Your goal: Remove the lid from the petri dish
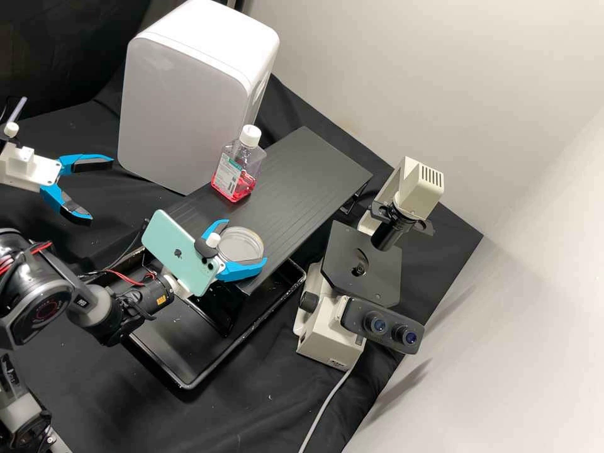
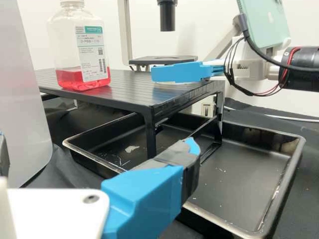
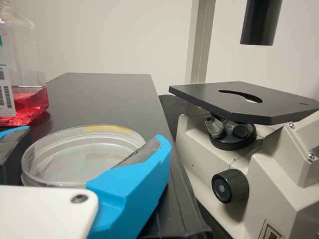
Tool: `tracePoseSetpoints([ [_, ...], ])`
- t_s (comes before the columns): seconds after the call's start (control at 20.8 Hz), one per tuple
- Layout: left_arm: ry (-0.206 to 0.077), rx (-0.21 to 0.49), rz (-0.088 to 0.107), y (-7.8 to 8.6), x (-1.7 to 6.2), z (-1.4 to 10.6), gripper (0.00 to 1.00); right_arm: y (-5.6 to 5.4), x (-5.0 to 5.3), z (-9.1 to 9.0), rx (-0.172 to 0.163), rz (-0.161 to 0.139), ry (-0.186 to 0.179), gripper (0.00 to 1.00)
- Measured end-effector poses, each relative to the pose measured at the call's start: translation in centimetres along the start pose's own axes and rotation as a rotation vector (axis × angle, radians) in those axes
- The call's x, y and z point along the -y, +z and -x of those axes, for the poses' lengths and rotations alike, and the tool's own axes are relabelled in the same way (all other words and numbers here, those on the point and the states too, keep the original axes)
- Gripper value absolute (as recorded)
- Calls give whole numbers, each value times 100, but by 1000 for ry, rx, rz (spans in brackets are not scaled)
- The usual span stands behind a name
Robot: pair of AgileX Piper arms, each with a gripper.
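High view first: the petri dish, lid on, sits at the 7 o'clock end of the black shelf, right by the edge above the tray. The right end effector is set around it, and we can't tell if it's actually clamped.

Our worry is that a low grab brings the base up with the lid, or a nudge shoves the dish off into the tray.

The media bottle stands at 11 o'clock and the microscope at 3. The left end effector hangs wide open at 9 o'clock, well apart.
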Motion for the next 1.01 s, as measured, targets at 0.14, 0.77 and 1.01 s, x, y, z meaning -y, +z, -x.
tracePoseSetpoints([
  [0.14,0,0,0,0,0,0,100,4,15,-7,-4,-2,5,0],
  [0.77,0,2,0,4,1,-2,100,4,15,-7,-4,-2,5,100],
  [1.01,0,2,0,4,1,-2,100,8,-2,1,-3,-21,12,100],
])
